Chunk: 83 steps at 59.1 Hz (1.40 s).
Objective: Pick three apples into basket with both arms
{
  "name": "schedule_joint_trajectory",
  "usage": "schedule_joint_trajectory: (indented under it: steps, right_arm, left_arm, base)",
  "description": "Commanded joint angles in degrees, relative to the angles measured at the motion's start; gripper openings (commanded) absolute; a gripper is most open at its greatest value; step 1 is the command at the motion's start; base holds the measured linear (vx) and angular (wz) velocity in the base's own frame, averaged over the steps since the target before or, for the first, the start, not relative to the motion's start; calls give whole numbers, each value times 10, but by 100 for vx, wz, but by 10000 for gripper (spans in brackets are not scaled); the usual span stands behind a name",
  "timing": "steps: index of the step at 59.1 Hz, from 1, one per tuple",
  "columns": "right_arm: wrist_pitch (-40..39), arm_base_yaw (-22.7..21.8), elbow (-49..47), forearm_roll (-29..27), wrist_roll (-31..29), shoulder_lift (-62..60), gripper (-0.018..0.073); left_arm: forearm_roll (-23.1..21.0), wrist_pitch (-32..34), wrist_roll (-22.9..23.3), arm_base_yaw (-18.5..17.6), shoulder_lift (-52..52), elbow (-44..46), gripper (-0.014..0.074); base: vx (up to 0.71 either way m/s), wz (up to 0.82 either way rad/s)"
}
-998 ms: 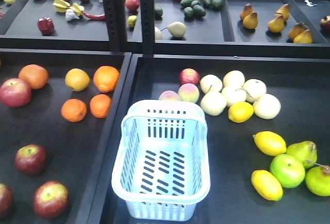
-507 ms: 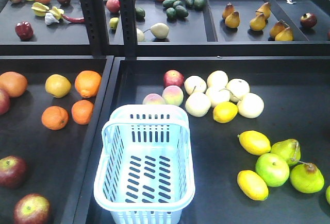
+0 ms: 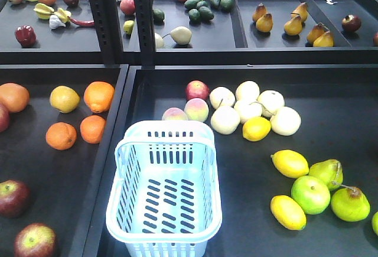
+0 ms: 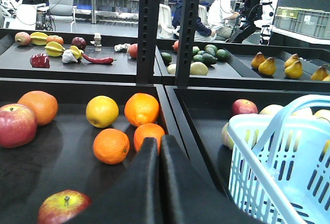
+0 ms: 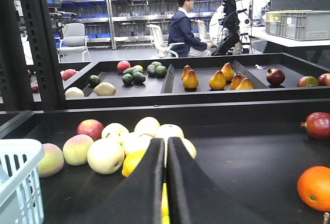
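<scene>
The pale blue basket [image 3: 167, 130] stands empty at the near left of the right tray; it also shows as the basket [image 4: 247, 126] and a basket corner [image 5: 20, 154]. Two dark red apples lie in the left tray, one apple [image 3: 12, 198] and a nearer apple [image 3: 35, 240]. The left wrist view shows one such apple [image 4: 62, 206] low on the left. My left gripper [image 4: 160, 141] is shut and empty, over the left tray near the divider, beside the basket. My right gripper [image 5: 166, 140] is shut and empty, facing the pale fruit. Neither gripper shows in the front view.
Oranges [image 3: 97, 96] and a pinkish-red apple [image 4: 15, 125] share the left tray. A black divider rail [image 3: 112, 150] separates the trays. Pale round fruit [image 3: 248, 109], lemons [image 3: 289, 163] and green pears [image 3: 348, 204] lie right of the basket. Black uprights [image 3: 103, 15] stand behind.
The whole scene has slid left in the front view as the viewpoint shifted. A third dark apple at the lower left has left the frame. Fruit and basket keep their places.
</scene>
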<state>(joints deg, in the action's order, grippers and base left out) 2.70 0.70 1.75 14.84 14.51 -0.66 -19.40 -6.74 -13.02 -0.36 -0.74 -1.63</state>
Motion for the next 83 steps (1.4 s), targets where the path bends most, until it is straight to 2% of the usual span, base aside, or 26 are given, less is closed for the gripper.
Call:
schedule_joint_trajectory:
  steps: [1, 83]
  right_arm:
    - [-44, -2, 6, 7, -4, -7, -5]
    - [-43, -2, 6, 6, -4, -7, -5]
  left_arm:
    - [-4, 42, 1, -3, -8, 14, -6]
    - [-4, 30, 0, -3, -8, 15, -6]
  base:
    - [0, 0]
    - [0, 0]
